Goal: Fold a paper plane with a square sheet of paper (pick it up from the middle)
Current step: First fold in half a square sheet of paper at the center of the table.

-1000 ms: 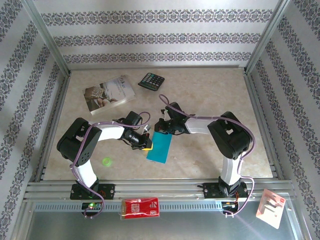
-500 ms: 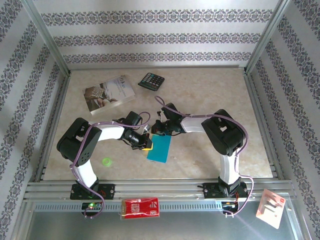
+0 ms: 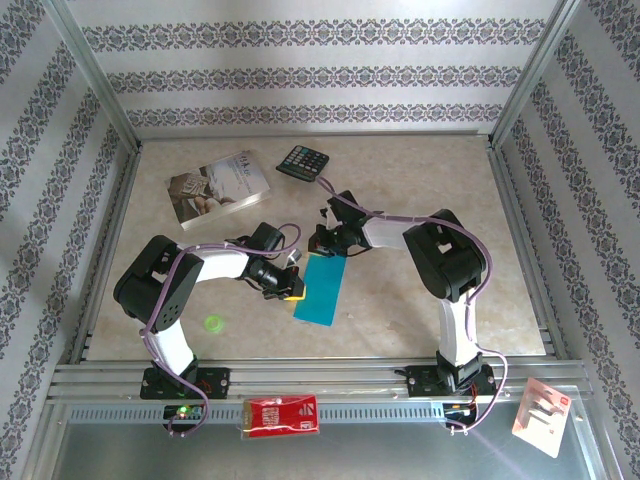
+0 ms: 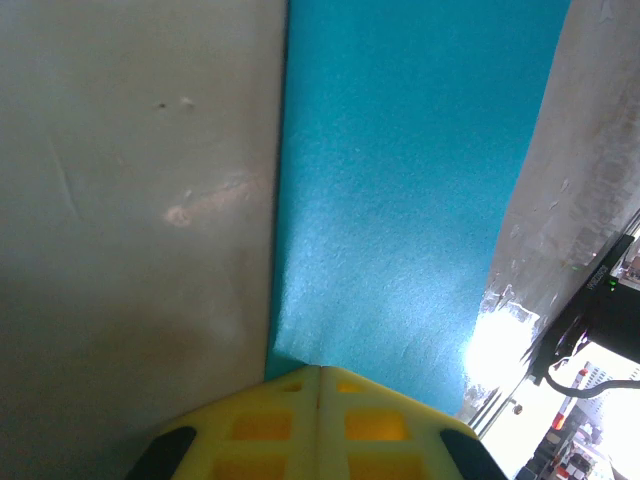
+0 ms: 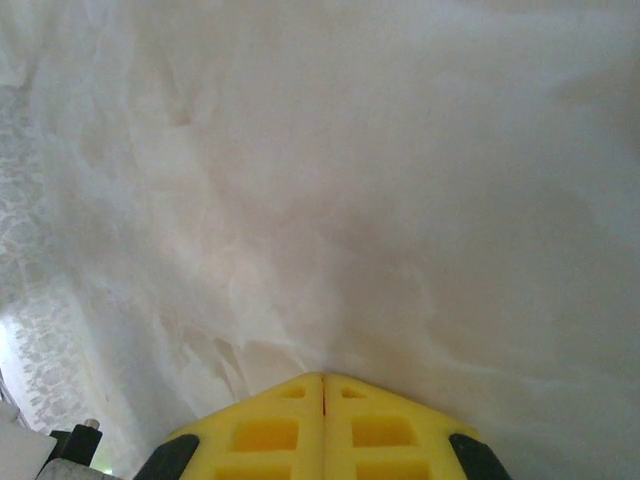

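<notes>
The turquoise sheet of paper (image 3: 322, 292) is seen just below the centre of the top view, folded to a narrow strip and laid flat on the worktop (image 3: 420, 180). The left fingers (image 3: 292, 291) are pressed together at the strip's left edge. In the left wrist view their yellow tips sit at the paper's (image 4: 410, 200) near corner, and no paper is seen between them. The right fingers (image 5: 270, 430) are also closed on nothing, with bare worktop under them.

The strip is judged to be pinned by very little. If the left fingers are pushed along it, the whole strip could be dragged or swung instead of creased, and the fold would be set askew. The thin corner under the tips could also be crumpled or torn by too much pressure.

Of containers, one red packet (image 3: 281, 415) is noted on the rail at the bottom of the frame. Its contents cannot be made out.
</notes>
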